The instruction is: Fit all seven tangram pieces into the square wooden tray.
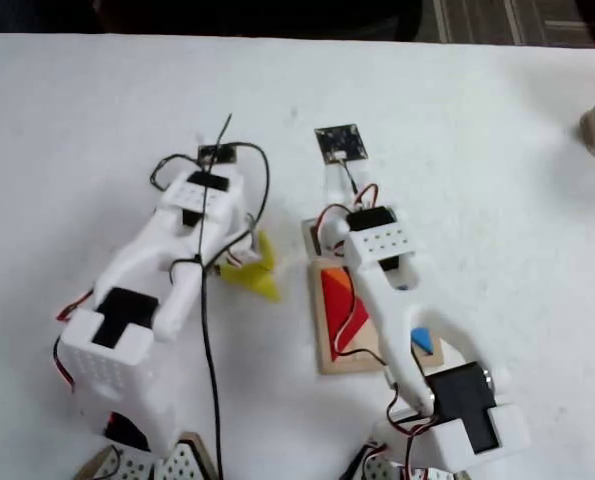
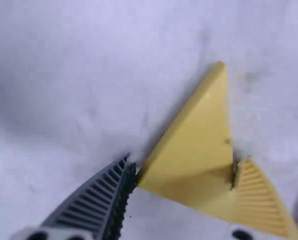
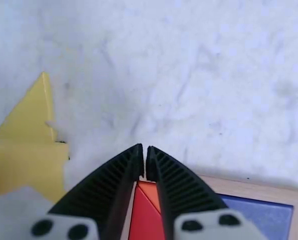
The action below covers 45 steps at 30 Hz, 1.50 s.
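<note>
Left gripper (image 2: 184, 172): I read it as closed on the yellow triangle (image 2: 199, 135). The dark ribbed finger (image 2: 101, 200) touches one corner and the yellow ribbed finger (image 2: 261, 202) presses the opposite edge.
Yellow triangle, location: on the white table (image 1: 457, 130), beside the wooden tray (image 1: 329, 362) but apart from it, on the left arm's side. I cannot tell if it lies flat or is slightly tipped.
Right gripper (image 3: 144, 150): both dark fingers are drawn together with only a slit between them, holding nothing. It sits over the tray's rim, above the orange piece (image 3: 147, 190).
Tray contents: I see a red piece (image 1: 352, 315), an orange piece and a blue piece (image 1: 421, 341). The right arm covers the rest, so I cannot count the seated pieces.
Handling, judged: the triangle looks rigid, thin and light, with smooth faces. It should not deform, but I expect it to slide or pivot easily.
Grip point, judged: the edges are not parallel, so squeezing may push the piece out of the fingers. I would keep one finger on the long edge, the other near the opposite corner, with moderate force.
Risk, judged: the piece could rotate in the grip before it reaches the tray.
</note>
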Motion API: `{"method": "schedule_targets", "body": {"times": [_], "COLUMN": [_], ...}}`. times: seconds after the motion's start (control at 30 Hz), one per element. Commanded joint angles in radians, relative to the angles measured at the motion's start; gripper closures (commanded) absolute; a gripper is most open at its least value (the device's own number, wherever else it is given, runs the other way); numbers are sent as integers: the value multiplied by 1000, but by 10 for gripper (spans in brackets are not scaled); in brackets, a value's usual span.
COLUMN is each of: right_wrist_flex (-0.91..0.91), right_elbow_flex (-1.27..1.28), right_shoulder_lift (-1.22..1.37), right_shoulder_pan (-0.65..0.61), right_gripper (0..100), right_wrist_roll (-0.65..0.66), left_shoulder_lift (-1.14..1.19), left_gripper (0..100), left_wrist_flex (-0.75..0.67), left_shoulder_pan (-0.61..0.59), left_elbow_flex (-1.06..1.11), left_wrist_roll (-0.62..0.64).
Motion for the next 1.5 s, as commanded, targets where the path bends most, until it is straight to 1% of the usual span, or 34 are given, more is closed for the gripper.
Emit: {"method": "schedule_targets", "body": {"times": [0.0, 0.37, 0.5, 0.6, 0.67, 0.83, 0.93, 1.0, 1.2, 1.33, 1.4, 1.47], "right_wrist_flex": [7, 28, 28, 28, 28, 28, 51, 87, 105, 99, 99, 99], "right_elbow_flex": [-9, -12, -14, -14, -14, -15, -41, -69, -84, -63, -54, -52], "right_shoulder_lift": [-36, -36, -36, -36, -36, -36, -36, -36, -30, -27, -27, -27], "right_shoulder_pan": [1, 2, 2, 2, 2, 4, 36, 68, 148, 166, 168, 168], "right_gripper": [982, 982, 982, 982, 982, 982, 982, 982, 982, 982, 982, 982], "right_wrist_roll": [5, 3, 3, 2, -18, -46, -46, -48, -38, -35, -11, -3], "left_shoulder_lift": [-2, -12, -15, -13, -13, -13, -13, -10, -15, -25, -50, -85], "left_gripper": [782, 786, 788, 851, 893, 887, 887, 887, 888, 883, 845, 792], "left_wrist_flex": [-32, -29, -18, 20, 37, 49, 49, 48, 52, 77, 80, 74], "left_shoulder_pan": [51, 54, 54, 56, 74, 153, 194, 200, 189, 96, 53, 38], "left_elbow_flex": [-5, -3, -34, -95, -123, -137, -137, -137, -130, -137, -118, -74], "left_wrist_roll": [-46, -57, -54, -54, -54, -54, -54, -54, -58, -58, -60, -60]}}
